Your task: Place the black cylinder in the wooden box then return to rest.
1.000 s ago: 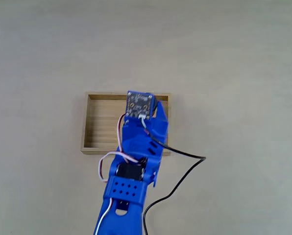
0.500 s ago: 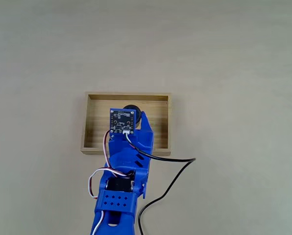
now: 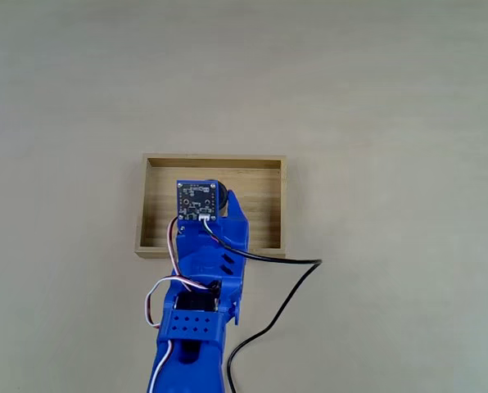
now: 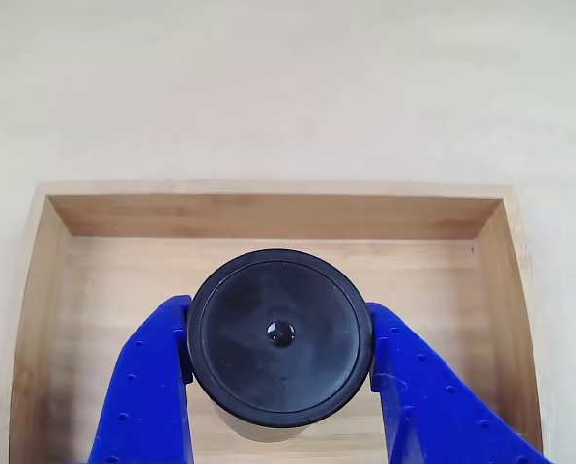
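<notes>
1. I see the gripper closed on the cylinder, one blue finger pressed to each side.
2. The cylinder sits upright over the box floor, inside its walls.
3. From the fixed view, my arm reaches over the box.

Low walls of the wooden box are hemming in the gripper and black cylinder, bare floor lying open beyond them; a black cable is trailing across the table beside the arm.
</notes>
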